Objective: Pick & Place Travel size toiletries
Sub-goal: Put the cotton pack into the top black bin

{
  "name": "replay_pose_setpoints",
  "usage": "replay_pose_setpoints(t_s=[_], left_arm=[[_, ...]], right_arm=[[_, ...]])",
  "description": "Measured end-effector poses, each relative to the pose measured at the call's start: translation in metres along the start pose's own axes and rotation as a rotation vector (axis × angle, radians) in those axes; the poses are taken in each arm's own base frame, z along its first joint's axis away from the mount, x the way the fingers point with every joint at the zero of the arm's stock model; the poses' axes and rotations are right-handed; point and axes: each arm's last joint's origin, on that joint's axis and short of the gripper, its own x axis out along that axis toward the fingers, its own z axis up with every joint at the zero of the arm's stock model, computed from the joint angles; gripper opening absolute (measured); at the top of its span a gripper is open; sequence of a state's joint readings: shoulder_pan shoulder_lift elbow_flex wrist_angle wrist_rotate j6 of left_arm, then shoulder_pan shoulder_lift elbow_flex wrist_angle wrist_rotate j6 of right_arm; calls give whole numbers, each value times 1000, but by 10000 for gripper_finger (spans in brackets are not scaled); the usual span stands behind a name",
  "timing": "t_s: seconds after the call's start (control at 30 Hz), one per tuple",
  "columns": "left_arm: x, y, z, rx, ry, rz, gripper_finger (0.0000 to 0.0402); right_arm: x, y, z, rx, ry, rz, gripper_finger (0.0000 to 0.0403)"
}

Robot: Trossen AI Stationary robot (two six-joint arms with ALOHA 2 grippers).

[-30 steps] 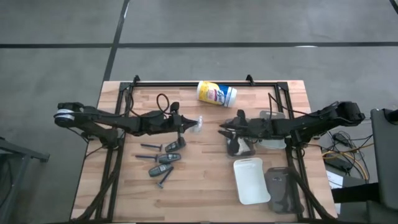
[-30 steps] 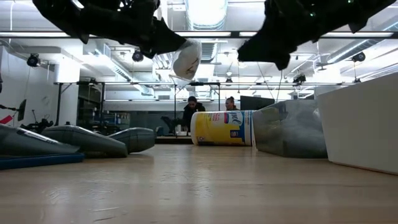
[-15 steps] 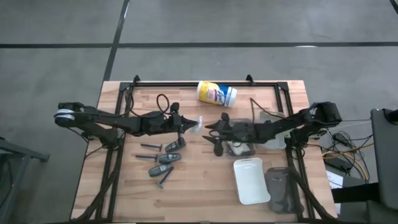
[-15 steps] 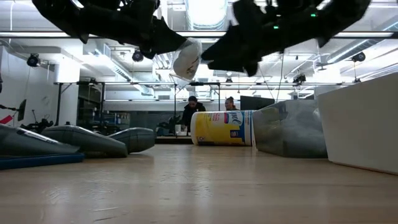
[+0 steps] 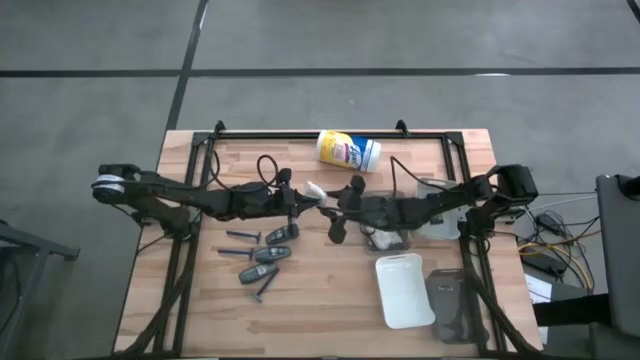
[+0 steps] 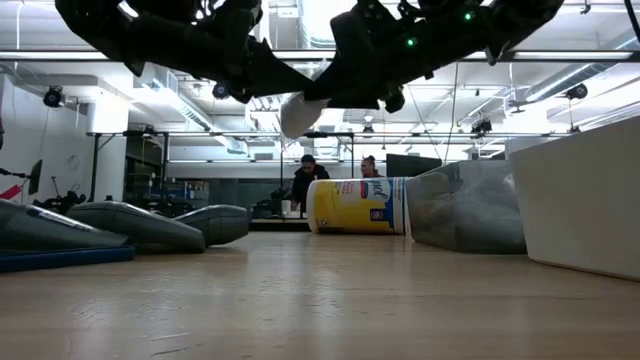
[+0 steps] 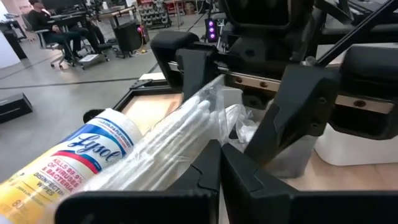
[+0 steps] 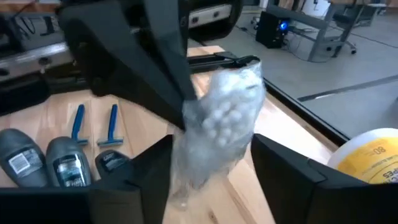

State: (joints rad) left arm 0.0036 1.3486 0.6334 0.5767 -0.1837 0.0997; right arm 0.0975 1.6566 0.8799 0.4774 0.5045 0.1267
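Observation:
My left gripper [image 5: 303,196] is shut on a clear crinkly packet of white sticks [image 5: 314,189], held in the air above the table's middle. My right gripper [image 5: 330,208] is open. Its fingers stand on either side of the packet's free end [image 8: 221,115]; whether they touch it I cannot tell. Three dark grey tubes [image 5: 268,255] and slim sticks with blue handles [image 5: 240,236] lie flat on the wood on the near side of the left arm. My left gripper [image 7: 219,158] pinches the packet between its two fingers at the end nearest the table's left [image 7: 186,155]. The fingers [image 8: 163,68] come in about level from the table's left. The packet is lifted clear [image 6: 297,113] and sticks out toward the right arm.
A yellow-and-white canister [image 5: 348,150] lies on its side near the far edge. A clear tray [image 5: 392,238] sits under the right arm. A white tray [image 5: 403,290] and a grey one [image 5: 455,303] lie near the right near corner. Bare wood shows at the near middle.
My right arm has reached from above the clear tray toward the table's left, up to the left gripper, and its open fingers now stand around the packet. The left gripper has kept its hold, and the packet has stayed in the air.

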Motion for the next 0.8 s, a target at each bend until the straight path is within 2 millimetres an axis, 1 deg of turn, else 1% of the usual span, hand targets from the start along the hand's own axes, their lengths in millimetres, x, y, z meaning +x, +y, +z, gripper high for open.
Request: replay_pose_setpoints(t_s=[0.13,0.37,0.43,0.5,0.57,0.8], left_arm=[[0,0,0,4,4,-1,6],[0,0,-2,7,18,-12,10],[0,0,-2,7,18,-16,10],[0,-1,-2,7,17,-19,11],[0,-1,-2,7,17,-20,17],[-1,-1,-1,8,17,-20,61]], right_arm=[[-1,0,-3,-6,12,4,154],[-1,0,-4,-23,43,3,48],[-1,-1,-4,-32,53,3,24],[-3,-1,-2,-38,61,3,18],[-7,-3,0,-45,75,2,23],[-25,-12,13,-61,114,-5,31]])
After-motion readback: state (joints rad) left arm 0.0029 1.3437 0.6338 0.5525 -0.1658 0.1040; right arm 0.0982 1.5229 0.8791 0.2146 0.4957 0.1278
